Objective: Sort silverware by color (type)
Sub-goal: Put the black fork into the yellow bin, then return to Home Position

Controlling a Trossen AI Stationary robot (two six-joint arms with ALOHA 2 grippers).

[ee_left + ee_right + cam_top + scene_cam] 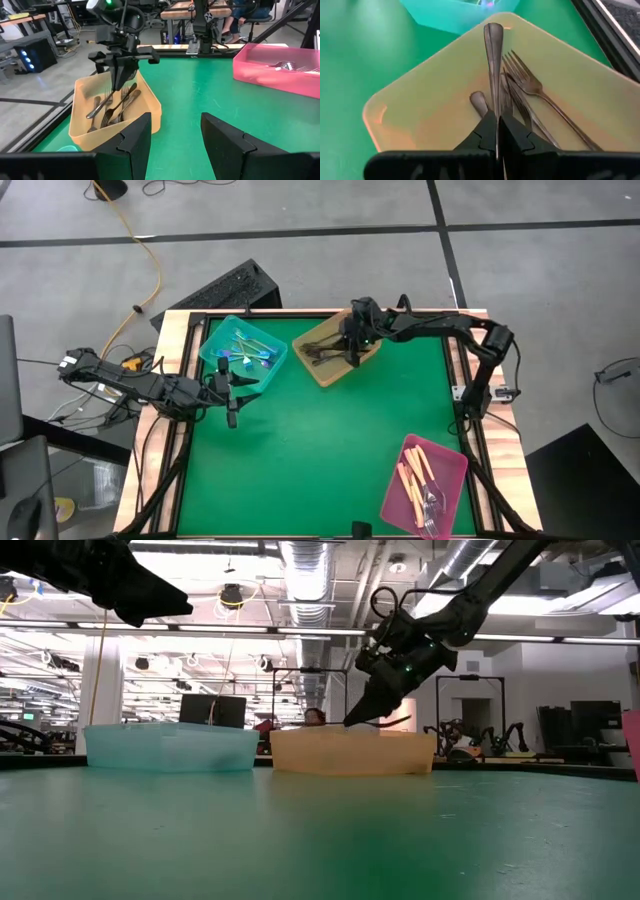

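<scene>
Landmark: amber tray, at the far middle of the green table.
Right gripper: over the amber tray, jaws clamped on the handle of a dark grey utensil held at about the height of the tray's rim.
Right wrist view only: the grip itself, with dark grey forks lying in the tray beside the held piece.
Left gripper: on the teal tray's side of the amber tray, jaws apart, nothing between them.
Teal tray: just beside the amber tray, holding iridescent blue pieces.
Pink tray: well apart from the amber tray, holding cream-handled pieces.
Low view only: tray walls hide the pieces lying in them, but part of the held utensil shows above the amber tray's rim.
Left wrist view only: people seated beyond the table.
</scene>
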